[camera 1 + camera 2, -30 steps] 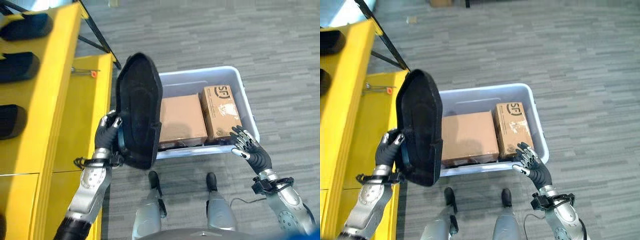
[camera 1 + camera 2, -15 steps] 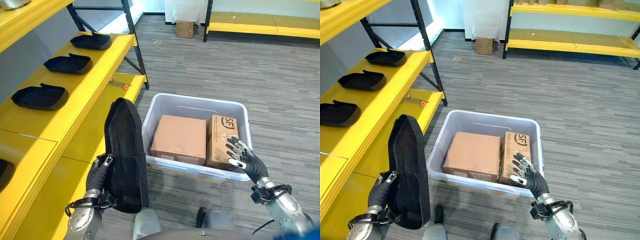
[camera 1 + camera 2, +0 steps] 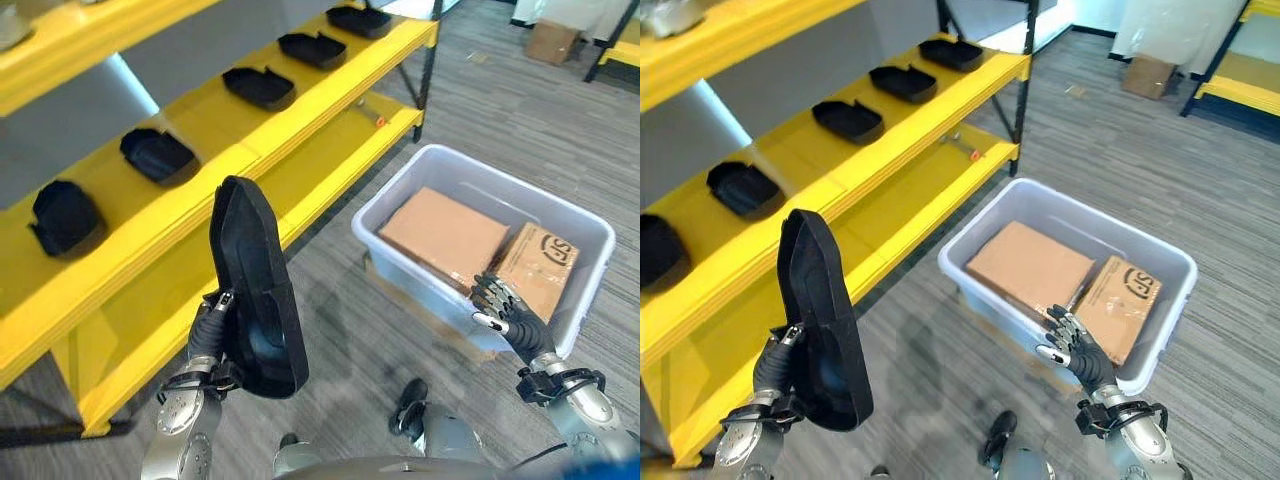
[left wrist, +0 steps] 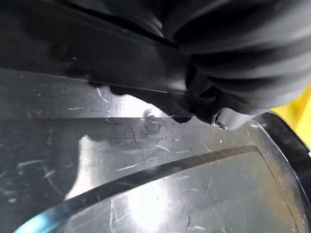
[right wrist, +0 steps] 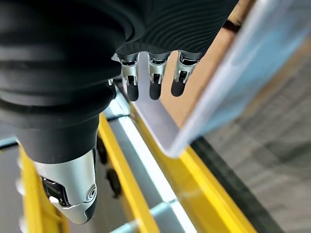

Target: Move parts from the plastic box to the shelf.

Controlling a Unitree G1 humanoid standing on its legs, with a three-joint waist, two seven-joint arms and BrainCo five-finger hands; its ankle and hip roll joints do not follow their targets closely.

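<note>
My left hand (image 3: pixel 208 334) is shut on the edge of a long black moulded part (image 3: pixel 250 290) and holds it upright at the lower left, in front of the yellow shelf (image 3: pixel 212 124); its glossy surface (image 4: pixel 146 170) lies right before the wrist camera. Several like black parts (image 3: pixel 259 86) lie in a row on the shelf's middle board. The white plastic box (image 3: pixel 396 181) stands on a brown carton at the right with two brown cardboard boxes (image 3: pixel 443 226) in it. My right hand (image 3: pixel 504 309) hovers open at the box's near rim, fingers (image 5: pixel 150 80) straight.
The shelf's lower board (image 3: pixel 300 172) carries a small orange-tipped tool (image 3: pixel 970 153). A brown carton (image 3: pixel 548 40) and another yellow rack (image 3: pixel 1252 72) stand far back. Grey carpet (image 3: pixel 350 320) lies between shelf and box.
The camera has swung toward the shelf, so the box now sits at the right. My left hand still holds the black part upright. The right hand stays by the box's rim.
</note>
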